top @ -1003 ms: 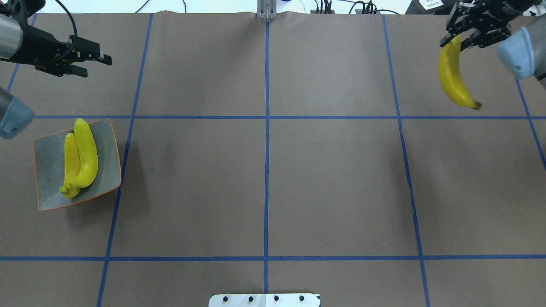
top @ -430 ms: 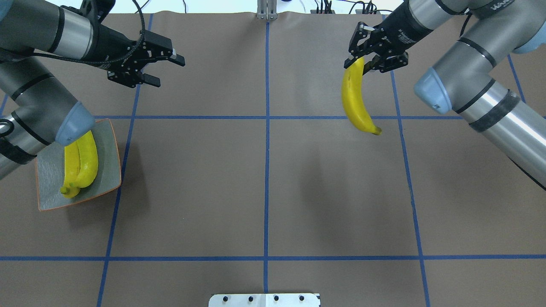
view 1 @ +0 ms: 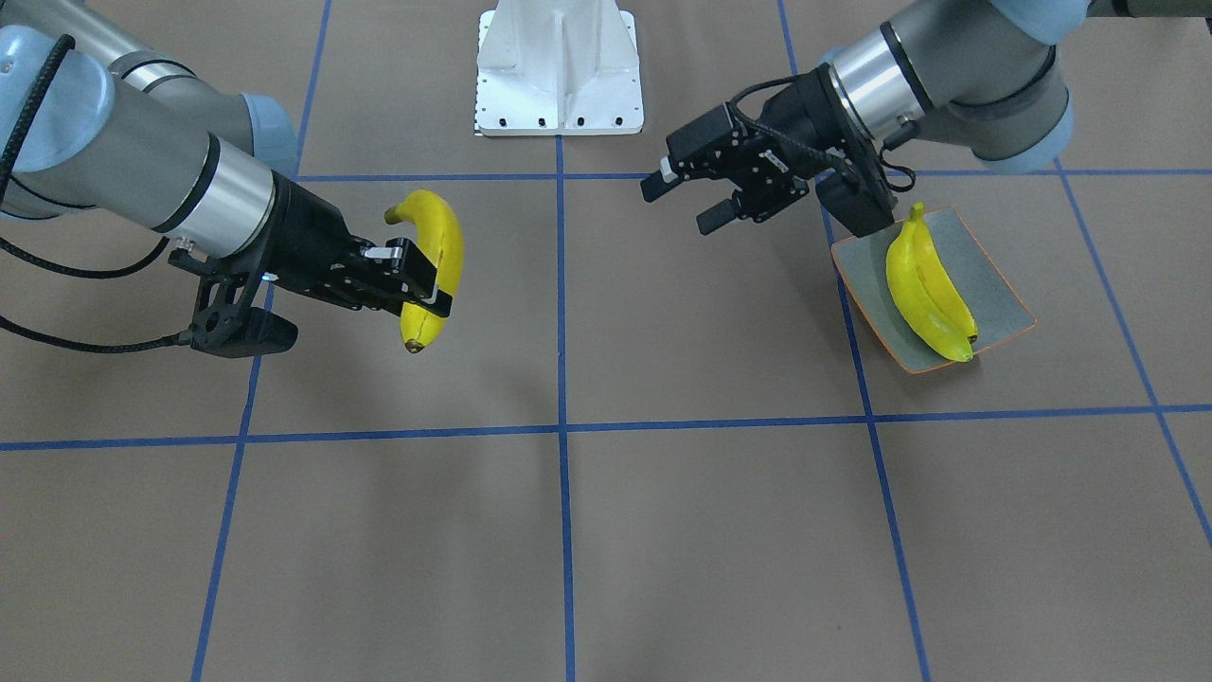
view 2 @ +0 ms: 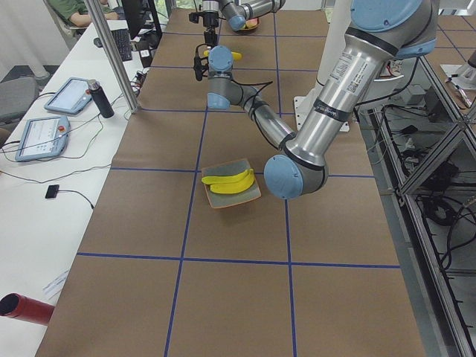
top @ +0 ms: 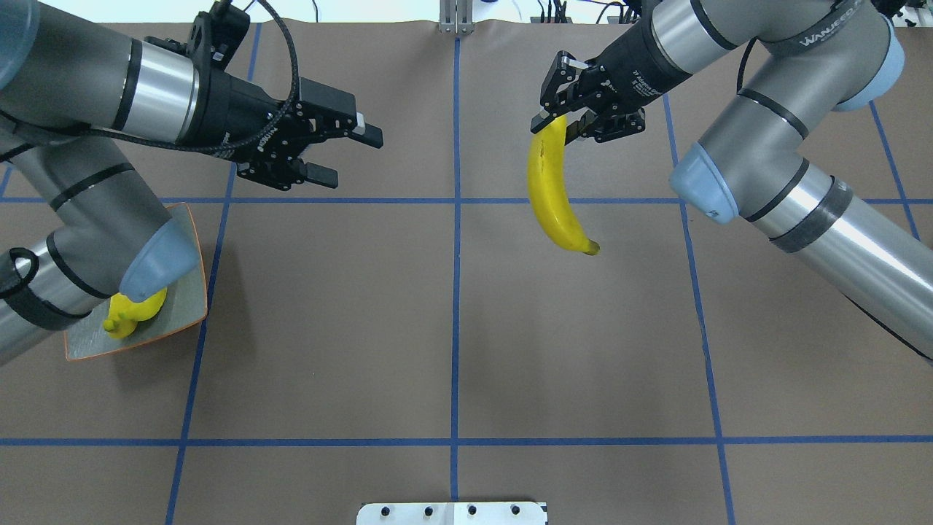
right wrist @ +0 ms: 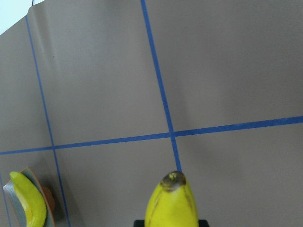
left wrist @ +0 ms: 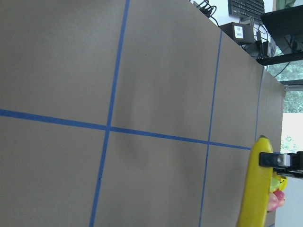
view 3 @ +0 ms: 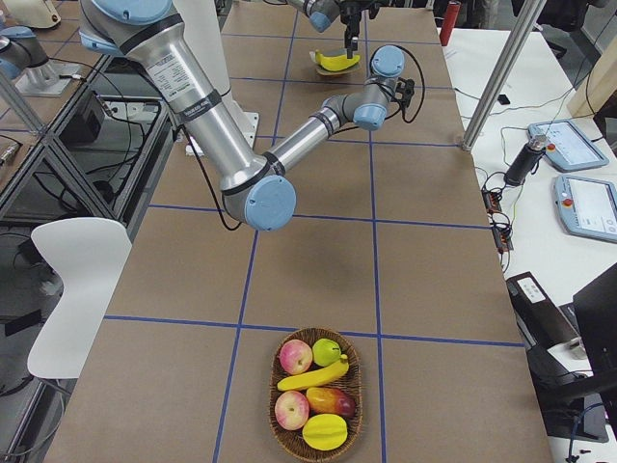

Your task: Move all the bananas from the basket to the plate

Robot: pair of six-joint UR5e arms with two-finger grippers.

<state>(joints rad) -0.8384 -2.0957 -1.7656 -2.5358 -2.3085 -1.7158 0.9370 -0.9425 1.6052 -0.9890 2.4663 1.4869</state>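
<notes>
My right gripper (top: 557, 125) is shut on the blossom end of a yellow banana (top: 555, 193), which hangs above the table right of the centre line. The front view shows the same banana (view 1: 433, 256) in that gripper (view 1: 423, 284). My left gripper (top: 346, 155) is open and empty, in the air left of the centre line, facing the banana. Two bananas (view 1: 926, 284) lie on the grey-green plate (view 1: 994, 284). In the overhead view my left elbow hides most of the plate (top: 182, 306). One banana (view 3: 313, 374) lies in the basket (view 3: 271, 397).
The basket at the table's right end also holds apples (view 3: 296, 356) and other fruit. The robot's white base (view 1: 559, 66) stands at the table's near middle edge. Blue tape lines cross the brown table cover.
My right gripper has carried the banana from the far right towards the table's centre. My left arm has reached right towards the centre, and its elbow now covers the plate in the overhead view.
</notes>
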